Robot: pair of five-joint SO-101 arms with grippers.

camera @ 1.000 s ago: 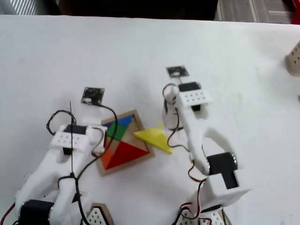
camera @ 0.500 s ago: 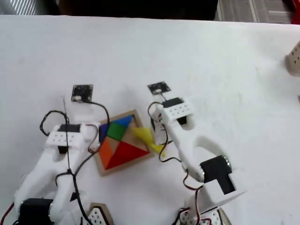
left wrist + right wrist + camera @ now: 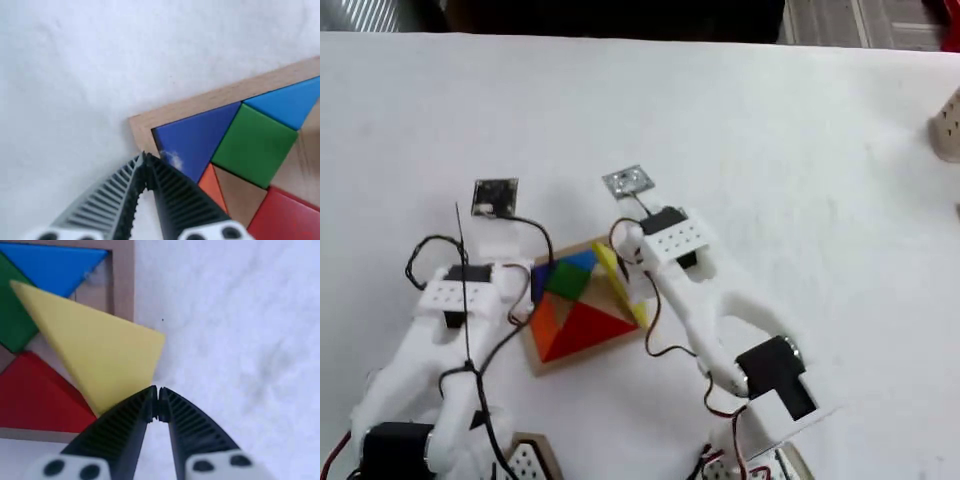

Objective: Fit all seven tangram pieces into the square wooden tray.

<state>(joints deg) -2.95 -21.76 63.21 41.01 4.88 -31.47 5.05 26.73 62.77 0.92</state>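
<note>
Yellow triangle [image 3: 95, 355] lies just ahead of the closed right tool [image 3: 158, 402], touching its tips, partly over the rim of the wooden tray [image 3: 122, 285]. The left tool [image 3: 146, 164], also closed, sits at a tray corner.

**Bench** [image 3: 800, 120]: white top.

**Square wooden tray** [image 3: 590, 349]: set cornerwise toward the bench's near edge, left of its middle.

**Pieces in the tray:** red triangle [image 3: 590, 322], orange piece [image 3: 546, 322], green square [image 3: 563, 281], light blue triangle [image 3: 582, 261], dark blue piece [image 3: 539, 283].

**Yellow triangle** [image 3: 620, 283]: lies along the tray's right side, partly over the rim.

**Left arm** [image 3: 430, 350]: white, wrist just beside the tray's left corner.

**Right arm** [image 3: 705, 300]: white, wrist beside the yellow triangle.

**Perforated tan object** [image 3: 947, 125]: at the bench's right edge.
</note>
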